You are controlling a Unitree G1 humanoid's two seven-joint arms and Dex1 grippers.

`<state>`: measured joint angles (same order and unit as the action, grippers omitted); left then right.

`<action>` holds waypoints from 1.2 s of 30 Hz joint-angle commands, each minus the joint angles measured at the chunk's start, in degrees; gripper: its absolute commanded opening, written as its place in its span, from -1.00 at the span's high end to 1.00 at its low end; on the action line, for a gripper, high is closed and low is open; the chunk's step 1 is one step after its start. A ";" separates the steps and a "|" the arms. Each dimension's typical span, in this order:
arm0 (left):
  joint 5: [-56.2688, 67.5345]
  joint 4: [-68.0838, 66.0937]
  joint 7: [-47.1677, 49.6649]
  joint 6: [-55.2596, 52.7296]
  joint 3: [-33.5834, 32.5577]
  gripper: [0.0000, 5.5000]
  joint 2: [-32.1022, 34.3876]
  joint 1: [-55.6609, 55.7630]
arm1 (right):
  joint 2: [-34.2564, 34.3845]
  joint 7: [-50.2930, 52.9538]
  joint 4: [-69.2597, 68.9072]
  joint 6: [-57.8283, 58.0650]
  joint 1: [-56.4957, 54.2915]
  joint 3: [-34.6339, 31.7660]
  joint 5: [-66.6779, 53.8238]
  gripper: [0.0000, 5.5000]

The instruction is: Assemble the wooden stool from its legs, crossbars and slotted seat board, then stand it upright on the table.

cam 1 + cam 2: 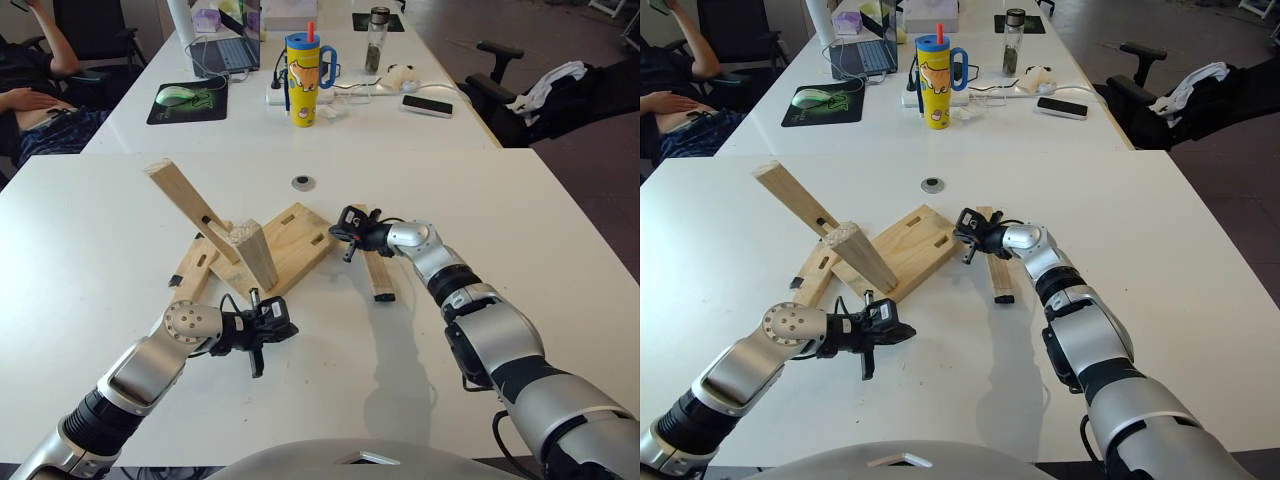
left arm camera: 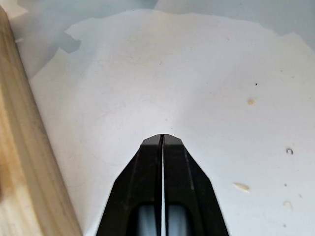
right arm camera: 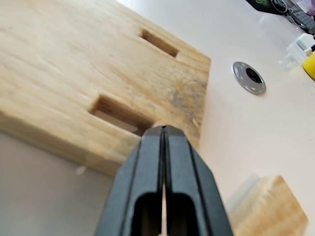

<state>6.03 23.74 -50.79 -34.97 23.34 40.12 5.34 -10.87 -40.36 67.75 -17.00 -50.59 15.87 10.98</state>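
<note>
The slotted seat board (image 1: pixel 295 240) lies flat mid-table. Two legs stand slanted in it: a long one (image 1: pixel 185 200) leaning far left and a shorter one (image 1: pixel 252 255). Another wooden piece (image 1: pixel 195 272) lies under the board's left side, and one more (image 1: pixel 378 272) lies to its right. My right gripper (image 1: pixel 346 238) is shut, its tip against the board's right edge beside a slot (image 3: pixel 115 110). My left gripper (image 1: pixel 262 335) is shut on nothing, low over the bare table in front of the board, with a wooden edge (image 2: pixel 24 162) beside it.
A round metal grommet (image 1: pixel 301 182) sits in the table behind the board. On the far table stand a yellow cup (image 1: pixel 303 80), a bottle (image 1: pixel 376 40), a phone (image 1: pixel 427 105) and a laptop (image 1: pixel 228 50). White table (image 1: pixel 520 250) stretches to the right and front.
</note>
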 commanded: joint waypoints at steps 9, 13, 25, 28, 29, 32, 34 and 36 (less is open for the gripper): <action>-1.79 -1.12 1.30 -0.08 -0.89 0.99 1.37 0.91 | -2.68 -2.95 3.53 3.88 -1.18 10.87 13.55 1.00; -7.02 -5.09 4.40 2.11 -0.43 0.99 2.51 2.44 | -3.70 -13.12 2.42 4.83 1.58 14.27 14.72 1.00; -15.07 -15.66 12.39 5.51 -1.11 0.99 -0.67 6.39 | -7.33 -32.25 -28.09 15.42 17.32 15.41 2.46 1.00; -15.87 -19.39 14.30 6.34 -0.97 0.99 -2.66 8.62 | -7.62 -32.97 -38.41 21.18 20.03 16.10 -1.61 1.00; -16.26 -21.01 14.74 6.93 -0.71 0.99 -3.33 9.49 | -7.88 -32.64 -41.44 22.81 20.79 16.48 -2.12 1.00; -17.63 -27.35 15.98 9.75 0.11 0.99 -6.14 13.06 | -8.40 -30.95 -49.81 27.50 23.42 16.97 -3.97 1.00; -18.30 -31.68 16.51 12.15 0.55 0.99 -8.06 14.99 | -7.55 -27.25 -52.20 27.59 24.05 15.89 -4.30 1.00; -18.72 -35.61 17.11 14.36 0.79 0.99 -10.17 16.52 | -6.51 -23.26 -53.49 27.39 24.26 13.77 -4.85 1.00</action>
<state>-12.05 -6.98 -33.89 -22.51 22.95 32.70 20.44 -18.23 -66.90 14.07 8.70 -29.32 29.36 5.03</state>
